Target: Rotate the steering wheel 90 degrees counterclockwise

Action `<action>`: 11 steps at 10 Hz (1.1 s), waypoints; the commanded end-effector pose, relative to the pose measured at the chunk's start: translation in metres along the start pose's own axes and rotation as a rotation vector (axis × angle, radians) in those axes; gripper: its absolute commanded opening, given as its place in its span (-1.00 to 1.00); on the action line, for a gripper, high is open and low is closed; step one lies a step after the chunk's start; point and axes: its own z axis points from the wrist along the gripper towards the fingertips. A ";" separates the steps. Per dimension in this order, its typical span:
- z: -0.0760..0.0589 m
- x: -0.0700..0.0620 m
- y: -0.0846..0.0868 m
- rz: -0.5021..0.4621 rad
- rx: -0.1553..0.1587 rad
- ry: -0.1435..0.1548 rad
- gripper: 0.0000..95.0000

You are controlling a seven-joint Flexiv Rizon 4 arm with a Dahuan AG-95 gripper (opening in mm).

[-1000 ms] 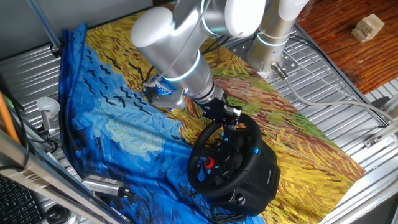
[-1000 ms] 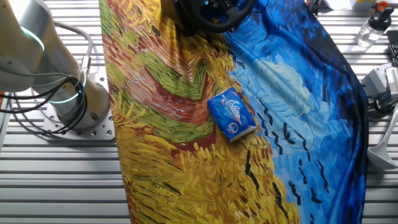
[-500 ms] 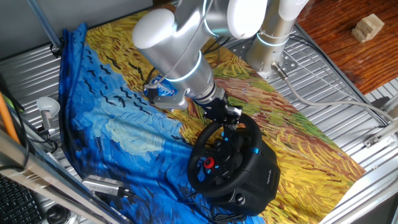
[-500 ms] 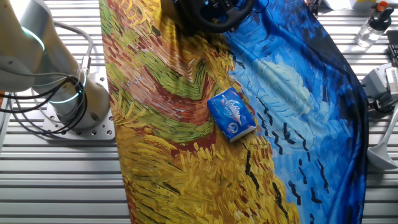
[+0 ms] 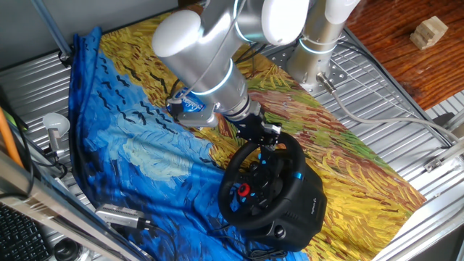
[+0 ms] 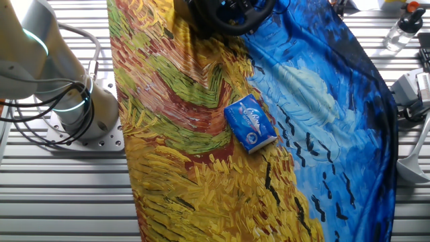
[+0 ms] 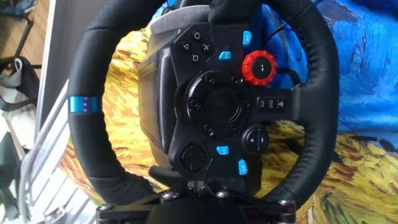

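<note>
Hand view shows the gripper [image 7: 214, 202] only as a dark edge along the bottom of the picture, pressed close against the lower part of the steering wheel [image 7: 211, 102]; its fingers are hidden there, so I cannot tell if they are clenched on the rim or released. In this view the wheel fills almost the whole picture. Its thick black rim has a small blue stripe [image 7: 81, 104] on the left side, and the hub carries blue-lit buttons and a red round button [image 7: 258, 67] at the upper right.

From one fixed view, the gripper [image 5: 267, 138] sits at the top of the rim of the steering wheel [image 5: 264, 190], at the end of the silver arm [image 5: 210, 61] that reaches down from above. The wheel stands tilted on its bulky black base [image 5: 301, 210], at the near right part of the painted cloth [image 5: 138, 156] that covers the desk [image 5: 391, 123]. The red button [image 5: 244, 191] is seen on the lower left part of the hub. A small blue-and-white box [image 5: 190, 107] lies on the cloth just behind the arm, well apart from the wheel.

From the other fixed view, only part of the steering wheel [image 6: 225, 17] shows at the top edge, and the box [image 6: 250, 124] lies near the middle of the cloth [image 6: 201, 134]. The arm's round foot [image 6: 84, 114] stands on the ribbed desk [image 6: 60, 195] at the left.
</note>
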 end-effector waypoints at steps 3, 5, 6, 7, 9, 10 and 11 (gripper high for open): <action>-0.030 -0.013 0.004 0.022 -0.038 -0.016 -1.00; -0.043 -0.031 0.020 0.057 -0.046 -0.001 -1.00; -0.045 -0.039 0.028 0.072 -0.047 0.000 -1.00; -0.045 -0.045 0.034 0.072 -0.051 -0.002 -1.00; -0.048 -0.061 0.051 0.107 -0.065 -0.008 -1.00; -0.048 -0.065 0.056 0.114 -0.065 -0.006 -1.00; -0.049 -0.072 0.065 0.129 -0.067 -0.007 -1.00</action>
